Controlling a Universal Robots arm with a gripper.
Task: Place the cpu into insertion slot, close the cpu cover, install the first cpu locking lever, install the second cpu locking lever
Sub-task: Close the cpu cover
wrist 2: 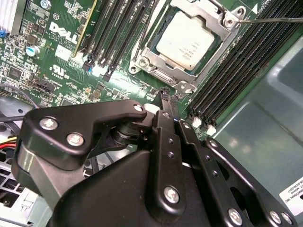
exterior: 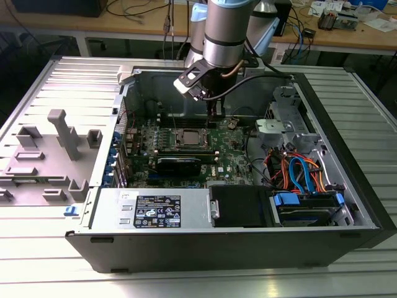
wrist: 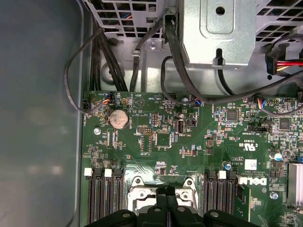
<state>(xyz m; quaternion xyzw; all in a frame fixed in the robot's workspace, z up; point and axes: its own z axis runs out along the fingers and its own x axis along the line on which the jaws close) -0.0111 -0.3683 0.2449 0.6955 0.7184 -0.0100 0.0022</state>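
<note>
**CPU seated, cover down**

Tool [wrist 2: 165, 94] fingers together, nothing betw. them. It hangs just beside the insertion slot [exterior: 188, 138], mid-motherboard [exterior: 231, 155]. The cpu [wrist 2: 187, 40] lies flat in the slot w/ the cpu cover [wrist 2: 151, 60] framing it. A thin lever rod [wrist 2: 272, 20] runs off one cover corner.

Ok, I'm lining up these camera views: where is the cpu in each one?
Exterior view: cpu, toward the exterior view's left of the claw.
Second wrist view: cpu just beyond the claw's tips.
First wrist view: cpu partly behind the claw.
Landmark: black memory slots on both sides.
</note>
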